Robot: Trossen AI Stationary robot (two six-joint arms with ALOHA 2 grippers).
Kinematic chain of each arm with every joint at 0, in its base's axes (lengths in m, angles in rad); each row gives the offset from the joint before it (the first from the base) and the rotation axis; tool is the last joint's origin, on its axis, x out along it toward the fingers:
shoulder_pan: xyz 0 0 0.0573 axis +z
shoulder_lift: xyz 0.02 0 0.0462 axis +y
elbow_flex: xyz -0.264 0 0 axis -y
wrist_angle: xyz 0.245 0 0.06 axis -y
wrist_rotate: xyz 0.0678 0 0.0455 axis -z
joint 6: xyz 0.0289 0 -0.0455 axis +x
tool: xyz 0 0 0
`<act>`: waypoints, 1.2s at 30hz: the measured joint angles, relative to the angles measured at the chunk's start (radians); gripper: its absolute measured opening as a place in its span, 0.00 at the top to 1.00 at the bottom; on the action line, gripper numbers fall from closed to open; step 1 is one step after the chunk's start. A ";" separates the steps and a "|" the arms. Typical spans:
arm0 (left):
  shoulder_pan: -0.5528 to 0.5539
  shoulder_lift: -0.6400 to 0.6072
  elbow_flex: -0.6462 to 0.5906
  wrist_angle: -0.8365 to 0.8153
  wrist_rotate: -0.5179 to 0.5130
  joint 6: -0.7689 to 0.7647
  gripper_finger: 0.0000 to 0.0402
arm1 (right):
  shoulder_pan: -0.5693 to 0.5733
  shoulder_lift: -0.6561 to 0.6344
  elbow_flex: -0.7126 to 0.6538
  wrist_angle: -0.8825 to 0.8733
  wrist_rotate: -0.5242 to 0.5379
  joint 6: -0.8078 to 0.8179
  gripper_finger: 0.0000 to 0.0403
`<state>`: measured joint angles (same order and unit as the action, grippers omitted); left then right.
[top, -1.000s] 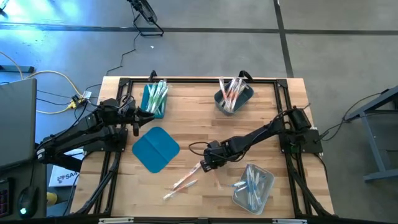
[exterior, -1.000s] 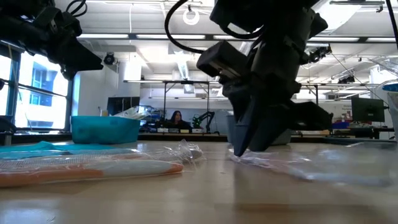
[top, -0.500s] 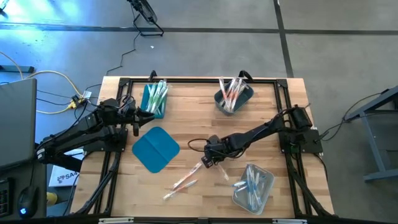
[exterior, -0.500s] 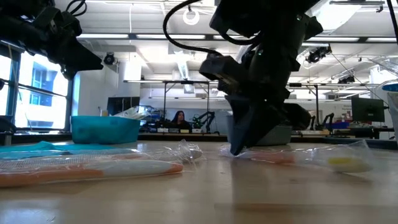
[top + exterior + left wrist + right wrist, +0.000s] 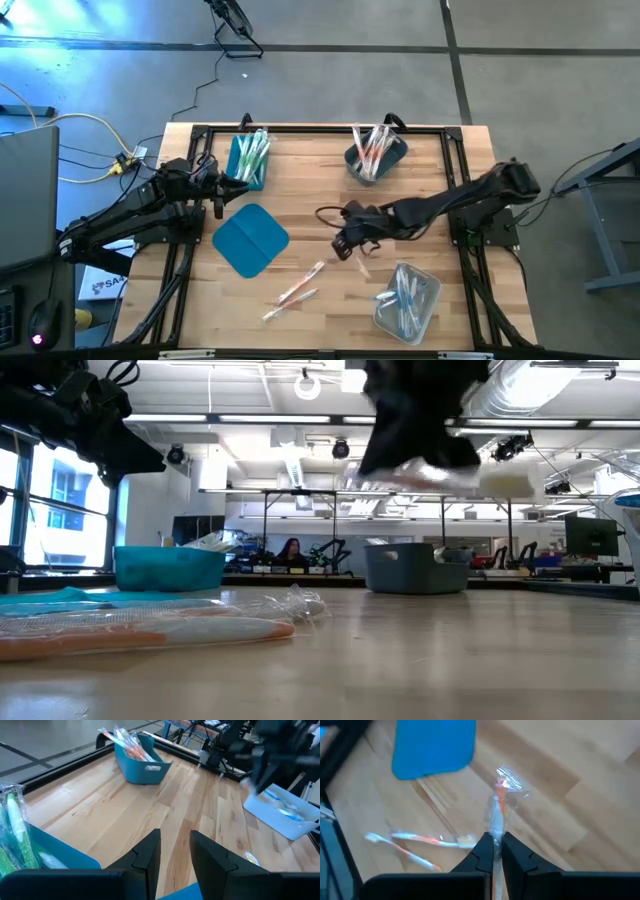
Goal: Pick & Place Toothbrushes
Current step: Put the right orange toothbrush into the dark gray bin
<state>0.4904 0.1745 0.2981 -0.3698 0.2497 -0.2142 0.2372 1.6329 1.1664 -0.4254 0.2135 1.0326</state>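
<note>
While lifted above the table (image 5: 420,190), right gripper (image 5: 493,851) is pinched tight on a wrapped toothbrush (image 5: 499,812), which sticks out past its fingertips.

No readable text anywhere I look. There's dark print on a white sheet (image 5: 103,284) on the floor off the worktop's left edge, but I can't make out the letters. Nothing legible on the bins, on the wrapped toothbrushes, or out in the room behind.
</note>
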 joint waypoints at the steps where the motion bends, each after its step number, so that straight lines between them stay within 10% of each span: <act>1: 0.000 0.000 0.000 0.000 0.000 0.000 0.75 | 0.005 -0.025 0.000 0.003 0.020 -0.011 0.98; 18: 0.000 0.000 0.000 0.001 0.000 0.000 0.75 | 0.221 -0.361 0.002 -0.137 0.466 -0.069 0.98; 36: 0.000 0.000 0.000 0.015 0.000 -0.001 0.75 | 0.239 -0.388 0.002 -0.351 0.649 -0.017 0.98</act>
<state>0.4904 0.1745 0.2977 -0.3549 0.2497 -0.2150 0.4766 1.2454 1.1679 -0.7764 0.8623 1.0155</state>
